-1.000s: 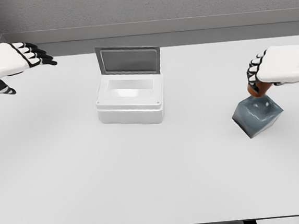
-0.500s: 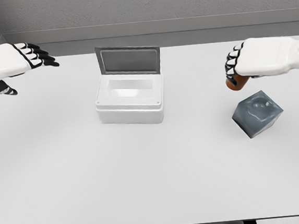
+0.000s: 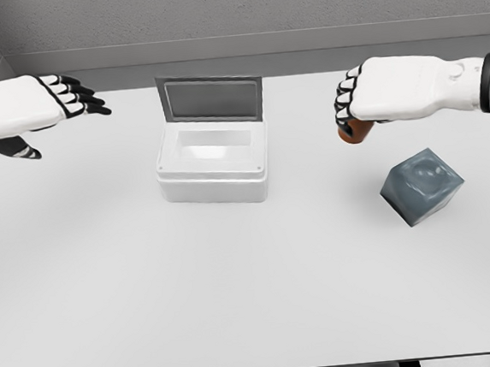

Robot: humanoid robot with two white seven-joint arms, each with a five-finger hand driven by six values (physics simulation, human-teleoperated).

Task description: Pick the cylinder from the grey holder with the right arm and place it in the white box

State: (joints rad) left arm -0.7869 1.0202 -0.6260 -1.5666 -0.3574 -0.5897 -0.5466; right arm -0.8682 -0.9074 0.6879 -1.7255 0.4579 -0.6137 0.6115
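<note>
White table (image 3: 238, 296), right hand (image 3: 391, 89) fingers curled around brown cylinder (image 3: 353, 133), between white box (image 3: 213, 165) and grey holder (image 3: 421, 185)

Both arms are smooth white shells. The left hand (image 3: 28, 108) and right hand (image 3: 383, 94) have white backs and black-jointed fingers; the right wrist shows a grey band.

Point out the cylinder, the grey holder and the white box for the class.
cylinder (image 3: 354, 133), head view, its brown lower end below the right hand's fingers.
grey holder (image 3: 421, 186), head view, its top face.
white box (image 3: 213, 186), head view, its front wall.
</note>
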